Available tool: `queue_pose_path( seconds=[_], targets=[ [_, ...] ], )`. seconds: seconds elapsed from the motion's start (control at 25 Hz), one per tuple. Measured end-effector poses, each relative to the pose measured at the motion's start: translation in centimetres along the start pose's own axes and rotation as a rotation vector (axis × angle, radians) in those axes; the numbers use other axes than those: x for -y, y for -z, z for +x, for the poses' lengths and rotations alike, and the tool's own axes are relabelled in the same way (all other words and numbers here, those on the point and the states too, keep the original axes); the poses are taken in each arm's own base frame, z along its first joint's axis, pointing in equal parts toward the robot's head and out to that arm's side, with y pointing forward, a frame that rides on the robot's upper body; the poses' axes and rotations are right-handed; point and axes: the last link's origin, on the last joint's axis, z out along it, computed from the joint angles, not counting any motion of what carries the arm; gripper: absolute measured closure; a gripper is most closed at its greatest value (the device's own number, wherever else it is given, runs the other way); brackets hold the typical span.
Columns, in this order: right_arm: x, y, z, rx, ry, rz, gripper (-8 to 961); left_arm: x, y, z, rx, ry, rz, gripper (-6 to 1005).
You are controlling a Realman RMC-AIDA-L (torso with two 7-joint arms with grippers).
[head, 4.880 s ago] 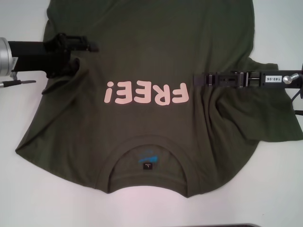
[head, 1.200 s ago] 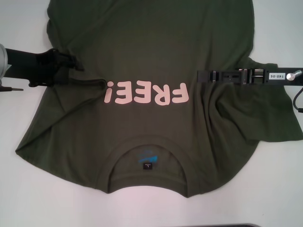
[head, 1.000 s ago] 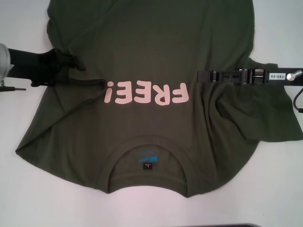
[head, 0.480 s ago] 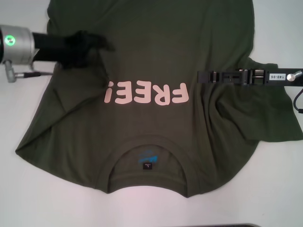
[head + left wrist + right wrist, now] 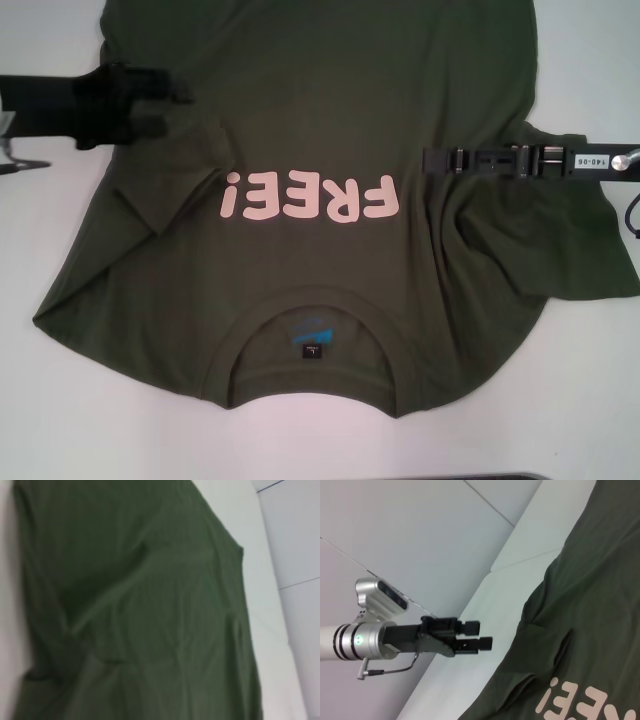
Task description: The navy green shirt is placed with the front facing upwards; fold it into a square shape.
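Olive shirt spread front-up on the white desk, a tool over each side of it.

The navy green shirt (image 5: 330,130) lies flat on the desk (image 5: 50,400), collar nearest the robot, pink "FREE!" (image 5: 308,197) across the chest and a blue neck label (image 5: 310,332) inside the collar. Its right sleeve is bunched into folds under the right tool (image 5: 432,160), a slim black bar whose white tag reads about "140-06"; I cannot tell how its fingers stand. Half a second ago the left tool (image 5: 172,90) reached further in over the cloth; it has drawn back to the shirt's left edge. From the right wrist, its fingers (image 5: 480,635) sit slightly parted, holding nothing, above the left part of the shirt.
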Motion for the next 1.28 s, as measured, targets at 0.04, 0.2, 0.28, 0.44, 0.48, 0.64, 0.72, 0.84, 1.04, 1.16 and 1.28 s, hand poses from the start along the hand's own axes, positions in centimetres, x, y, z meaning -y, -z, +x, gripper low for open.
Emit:
queue_pose_path(
  seconds=[0.04,0.2,0.28,0.44,0.48,0.64,0.72,0.84,1.04,1.16,1.28],
  targets=[
    [0.0,0.0,-0.1,-0.001,0.000,0.000,39,0.3,0.4,0.0,0.006,-0.012,0.009,386],
    [-0.1,-0.2,-0.3,-0.006,0.005,0.000,38,0.9,1.3,0.1,0.005,-0.055,0.033,386],
    [-0.1,-0.2,-0.4,-0.006,0.007,0.001,38,1.1,1.5,0.1,0.012,-0.085,0.046,386],
    [0.0,-0.2,-0.3,-0.006,0.005,0.003,38,1.7,1.9,-0.4,0.075,-0.114,0.097,387],
    [0.0,-0.2,-0.3,-0.006,0.003,0.004,38,1.8,2.0,-0.7,0.093,-0.106,0.100,387],
    [0.1,0.1,-0.4,-0.007,0.002,0.010,38,2.0,2.5,-1.8,0.145,-0.048,0.087,390],
    [0.1,0.1,-0.5,-0.007,0.003,0.011,39,2.2,2.7,-2.3,0.169,-0.012,0.094,391],
    [0.1,0.1,-0.5,-0.007,0.002,0.012,39,2.7,2.7,-3.1,0.199,0.039,0.114,394],
    [0.1,0.1,-0.5,-0.007,0.000,0.011,38,3.4,2.4,-4.1,0.212,0.098,0.120,398],
    [0.1,0.1,-0.5,-0.007,-0.001,0.012,38,3.6,2.0,-4.3,0.209,0.115,0.122,401],
    [0.2,0.1,-0.4,-0.006,-0.003,0.013,38,3.7,1.6,-4.6,0.212,0.128,0.122,403]
  ],
)
